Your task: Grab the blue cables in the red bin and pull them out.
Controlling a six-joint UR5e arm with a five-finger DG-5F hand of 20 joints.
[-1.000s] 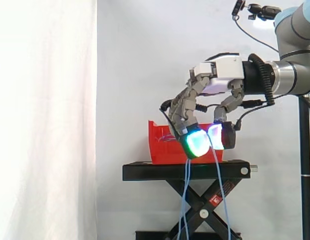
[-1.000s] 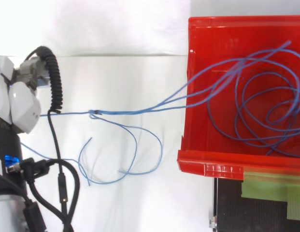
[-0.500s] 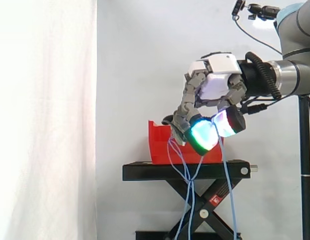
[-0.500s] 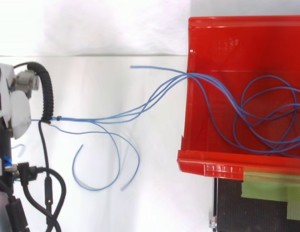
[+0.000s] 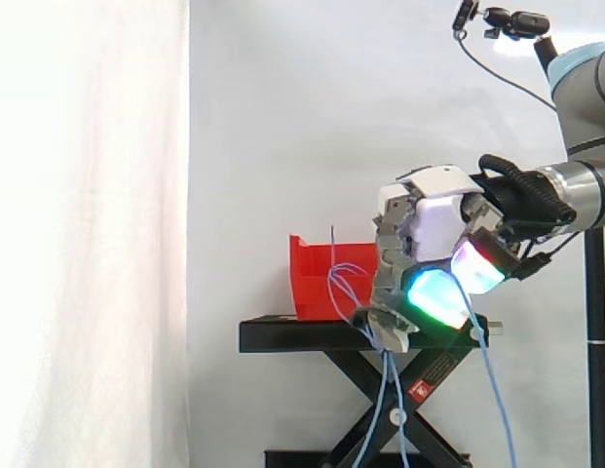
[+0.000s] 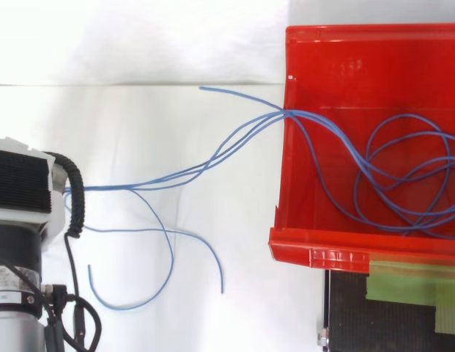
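Note:
The red bin [image 5: 317, 279] stands on the black stand [image 5: 360, 333]. In the top view several loops of blue cables [image 6: 403, 169] lie inside the bin [image 6: 286, 169], and a few strands run out over its left wall to my hand [image 6: 20, 189] at the left edge. Loose cable ends [image 6: 168, 253] curl below those strands. From the side, my hand [image 5: 434, 216] hangs to the right of the bin at stand height, fingers curled with the fingertips [image 5: 434, 294] glowing green and magenta. It is shut on the cables, which loop up by the bin and dangle below the hand [image 5: 385, 395].
The stand is a black scissor lift with crossed legs [image 5: 399, 409]. Green tape [image 6: 410, 282] marks its top beside the bin's front rim. A white curtain [image 5: 88, 234] hangs at the left. A small camera mount [image 5: 502, 19] sits high at the right.
My hand has dropped and moved right, away from the bin, turning its fingertips downward. The strands outside the bin went slacker and bowed, and the loops inside drew tighter.

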